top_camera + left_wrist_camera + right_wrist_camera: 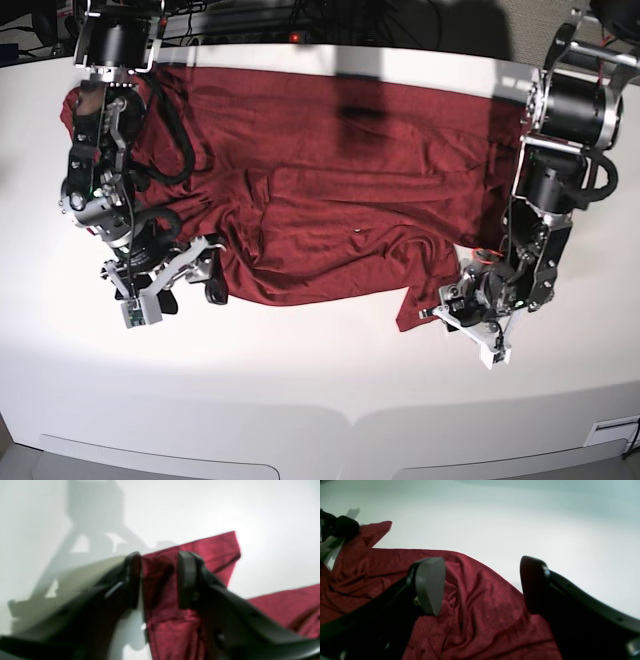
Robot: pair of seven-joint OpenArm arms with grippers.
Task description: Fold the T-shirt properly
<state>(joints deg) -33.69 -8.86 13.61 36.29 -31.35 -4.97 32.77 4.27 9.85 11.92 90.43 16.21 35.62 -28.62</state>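
The shirt [330, 180] lies spread and wrinkled on the table [320, 380]; the left claw [158, 580], half-closed around its sleeve end, should pinch fully before lifting, while the right claw [480, 585] gapes empty over the hem.

A white table [320, 380] is seen in the base view, and almost the whole picture is filled by it. Its surface is smooth and plain. The near edge, at 6 o'clock, is curved, and a shallow notch is formed in the middle of it. A small white label [610, 433] is fixed on the edge at about 4 o'clock. At 12 o'clock, behind the far edge, a dark zone is found where black cables [250, 18] are laid. The light is bright and comes from above, so soft grey shadows are thrown on the white surface. In the wrist views the same pale surface is shown.
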